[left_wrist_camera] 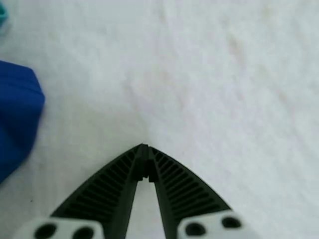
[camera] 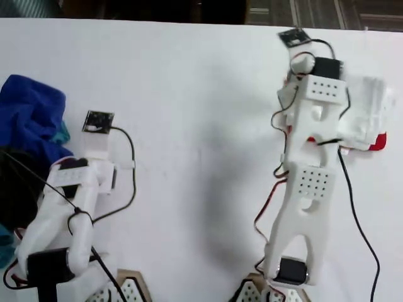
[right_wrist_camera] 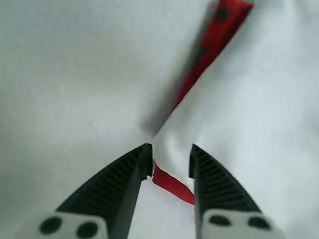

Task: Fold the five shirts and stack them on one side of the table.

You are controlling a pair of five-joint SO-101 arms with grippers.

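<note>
- Looking over the white table (camera: 189, 94), I am finding it bare between the two arms, with cloth lying at both its left and right sides.
- The unfolded heap at the left edge is taking up the most room. A blue shirt (camera: 31, 113) is bunching at its far end, with a black shirt (camera: 12, 189) and a scrap of teal cloth (camera: 5, 242) nearer. I am judging all of it soft, light and limp, so it is likely going to sag and drag. Pinching a hem corner or a shoulder seam is looking wiser than grabbing the bulk.
- The white shirt (camera: 371, 107) is lying folded at the right side, partly under the right arm.
- The right gripper (right_wrist_camera: 169, 154) is hovering with its jaws slightly apart, straddling that shirt's edge and clamping nothing.
- The left gripper (left_wrist_camera: 143, 148) is sitting with its jaws together on nothing, over bare table just beside the blue shirt.
- The red trim (right_wrist_camera: 219, 25) is running along the white shirt's edge, and I am judging that band the firmest place to pinch.
</note>
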